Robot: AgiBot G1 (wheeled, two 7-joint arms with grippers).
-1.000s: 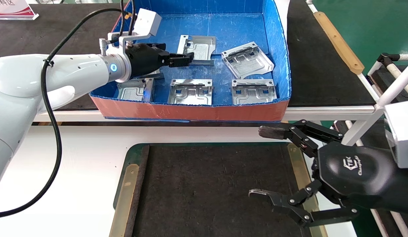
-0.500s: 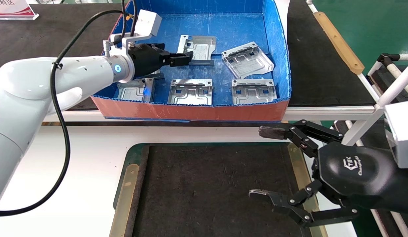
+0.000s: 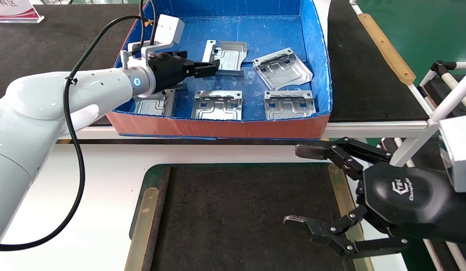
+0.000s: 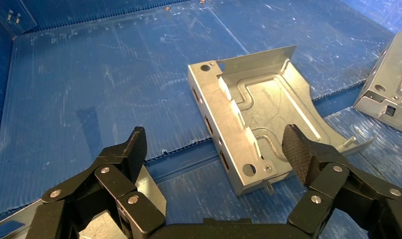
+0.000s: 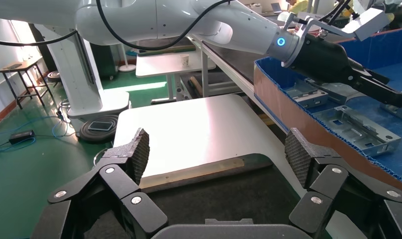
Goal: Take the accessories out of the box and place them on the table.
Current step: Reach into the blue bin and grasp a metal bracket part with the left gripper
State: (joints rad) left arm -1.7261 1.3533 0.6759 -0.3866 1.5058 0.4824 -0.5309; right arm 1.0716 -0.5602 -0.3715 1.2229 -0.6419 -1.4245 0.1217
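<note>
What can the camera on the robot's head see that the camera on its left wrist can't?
Only the head view shows the whole blue box with its orange front wall, the three front plates, the white table with its dark mat, and the right gripper, jaws open, over the mat.

Only the left wrist view shows the jaws spread wide on either side of the back plate, not touching it.

Both show the left gripper, that plate, and the tilted plate.

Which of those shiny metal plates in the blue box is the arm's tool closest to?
The back-row plate, in the middle of the box. The left tool, fingers spread, hangs right at its near edge; the other plates lie farther off toward the front and right.
</note>
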